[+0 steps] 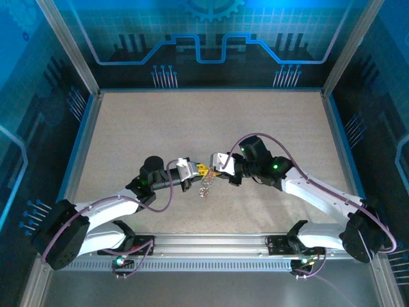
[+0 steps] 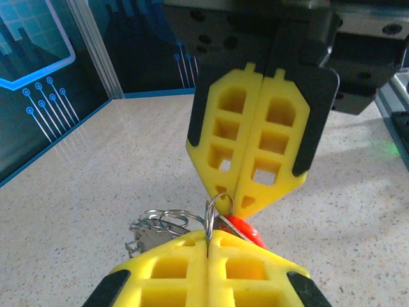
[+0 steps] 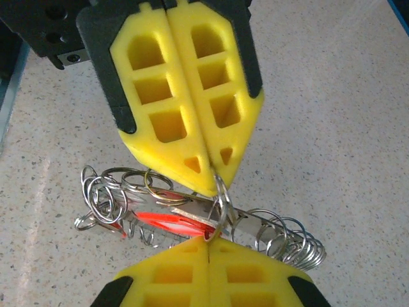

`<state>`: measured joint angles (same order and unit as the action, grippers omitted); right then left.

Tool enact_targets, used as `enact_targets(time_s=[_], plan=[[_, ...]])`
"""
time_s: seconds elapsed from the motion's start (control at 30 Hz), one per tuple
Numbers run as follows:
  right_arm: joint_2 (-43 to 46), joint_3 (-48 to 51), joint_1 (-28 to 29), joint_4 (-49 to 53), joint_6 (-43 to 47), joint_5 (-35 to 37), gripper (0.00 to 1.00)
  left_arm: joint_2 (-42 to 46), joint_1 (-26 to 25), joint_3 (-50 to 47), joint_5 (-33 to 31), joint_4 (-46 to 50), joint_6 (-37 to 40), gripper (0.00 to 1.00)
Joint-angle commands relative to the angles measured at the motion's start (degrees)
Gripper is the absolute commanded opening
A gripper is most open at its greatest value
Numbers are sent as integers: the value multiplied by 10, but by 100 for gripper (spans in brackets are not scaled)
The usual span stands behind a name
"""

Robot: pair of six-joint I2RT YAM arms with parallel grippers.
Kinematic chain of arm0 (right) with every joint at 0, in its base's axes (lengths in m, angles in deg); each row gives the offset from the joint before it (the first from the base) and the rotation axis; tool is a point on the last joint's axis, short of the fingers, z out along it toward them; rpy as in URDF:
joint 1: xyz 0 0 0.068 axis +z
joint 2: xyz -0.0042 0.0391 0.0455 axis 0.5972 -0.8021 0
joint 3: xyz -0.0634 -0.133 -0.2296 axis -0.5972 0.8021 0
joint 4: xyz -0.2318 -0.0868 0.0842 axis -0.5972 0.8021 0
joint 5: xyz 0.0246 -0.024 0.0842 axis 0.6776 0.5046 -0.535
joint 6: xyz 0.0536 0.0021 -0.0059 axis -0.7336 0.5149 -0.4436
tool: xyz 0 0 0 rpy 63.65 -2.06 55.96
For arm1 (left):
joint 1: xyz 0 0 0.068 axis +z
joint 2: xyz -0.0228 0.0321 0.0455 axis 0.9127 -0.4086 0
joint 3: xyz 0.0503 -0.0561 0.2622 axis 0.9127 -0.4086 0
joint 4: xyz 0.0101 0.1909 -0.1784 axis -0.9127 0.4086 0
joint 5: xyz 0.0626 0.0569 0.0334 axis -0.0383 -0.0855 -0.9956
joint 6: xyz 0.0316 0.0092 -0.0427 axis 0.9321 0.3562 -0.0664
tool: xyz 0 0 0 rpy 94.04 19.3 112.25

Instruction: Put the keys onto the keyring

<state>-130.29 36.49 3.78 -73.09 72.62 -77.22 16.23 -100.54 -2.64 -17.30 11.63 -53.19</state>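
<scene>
Both of your jaws are closed. The left gripper (image 2: 209,246) and the right gripper (image 3: 209,249) meet tip to tip, and each pair of yellow fingers is pinched down on the same thin loop of the keyring (image 3: 220,203), which stands on edge in the narrow gap between the two tips. Just under that pinch sits the key (image 3: 165,222), its red head tucked in against the ring among the silvery loops (image 3: 105,192) that fan out to either side of the jaws. From the overhead view the whole bundle dangles just below the meeting tips, near the middle of the table (image 1: 192,121). So you have the ring secured from both sides and the key brought right up to it — that much looks done. What the pictures don't settle is whether the key's eye is actually threaded onto the ring or only lying against it; to my eye that threading is the part left to confirm or finish.
</scene>
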Motion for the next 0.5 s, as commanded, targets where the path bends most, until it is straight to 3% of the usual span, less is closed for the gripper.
enact_targets(time_s=[0.0, 0.33, 0.37, 0.4, 0.47], plan=[[-6, -2, -1, -5, -9, -28, 0, 13, 4, -3, 29, -48, -11, 0], [-16, 5, -16, -18, -37, 0, 0, 15, 4, -4, 27, -64, -21, 0], [-9, 12, -20, -26, -44, 1, 3, 16, 4, -6, 26, -63, -21, 0], [4, 24, -25, -40, -53, 3, 18, 17, 4, -7, 24, -61, -19, 0], [30, 47, -32, -59, -71, -11, 28, 18, 4, -8, 15, -58, -15, 0]])
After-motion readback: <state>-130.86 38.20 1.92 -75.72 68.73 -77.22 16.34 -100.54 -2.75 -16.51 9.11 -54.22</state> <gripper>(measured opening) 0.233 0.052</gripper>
